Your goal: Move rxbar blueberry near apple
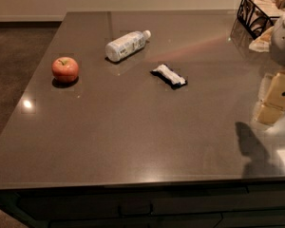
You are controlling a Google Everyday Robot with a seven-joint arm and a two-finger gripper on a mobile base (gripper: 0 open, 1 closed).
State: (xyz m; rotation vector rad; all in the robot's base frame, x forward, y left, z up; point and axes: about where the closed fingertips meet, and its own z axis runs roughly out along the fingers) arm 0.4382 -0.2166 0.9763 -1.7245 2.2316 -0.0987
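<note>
The rxbar blueberry (pixel 169 75) lies flat on the grey countertop (pixel 133 127), right of centre; its wrapper is dark with a white patch on top. The red apple (pixel 65 69) stands upright near the left edge, well to the left of the bar. My gripper (pixel 271 101) hangs over the right edge of the counter, cream-coloured and partly cut off by the picture's edge. It is to the right of the bar and a little nearer the front, and it touches nothing that I can see.
A white plastic bottle (pixel 126 45) lies on its side behind and between the apple and the bar. A black wire basket (pixel 257 14) with packets stands at the back right corner. The gripper's shadow (pixel 251 148) falls on the front right. The floor drops away to the left.
</note>
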